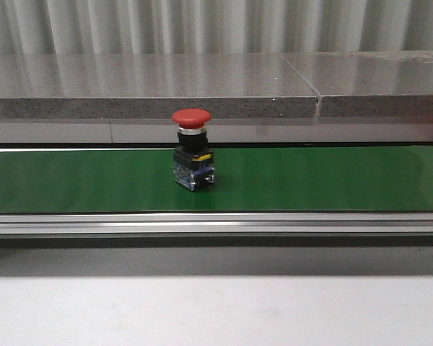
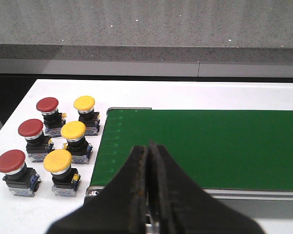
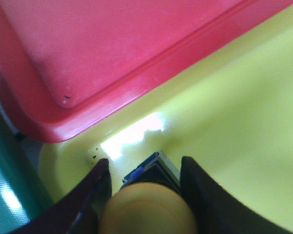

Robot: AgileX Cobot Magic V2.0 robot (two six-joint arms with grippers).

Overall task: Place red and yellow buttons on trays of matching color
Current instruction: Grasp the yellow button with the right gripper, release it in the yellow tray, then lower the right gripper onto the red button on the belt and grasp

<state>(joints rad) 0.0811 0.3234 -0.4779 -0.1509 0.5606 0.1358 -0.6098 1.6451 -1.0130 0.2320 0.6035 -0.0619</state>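
A red button (image 1: pixel 192 155) stands upright on the green belt (image 1: pixel 332 179), alone in the front view. Neither gripper shows in that view. My left gripper (image 2: pixel 149 151) is shut and empty above the near edge of the belt (image 2: pixel 210 146). Left of it, three red buttons (image 2: pixel 30 139) and three yellow buttons (image 2: pixel 72 141) stand in two rows on the white table. My right gripper (image 3: pixel 144 165) is shut on a yellow button (image 3: pixel 146 209), low over the floor of the yellow tray (image 3: pixel 234 112). The red tray (image 3: pixel 112 48) lies right beside it.
A grey stone ledge (image 1: pixel 202 86) runs behind the belt. A metal rail (image 1: pixel 216 223) borders the belt's near side. The belt's end (image 3: pixel 5 195) shows close to the corners of the trays.
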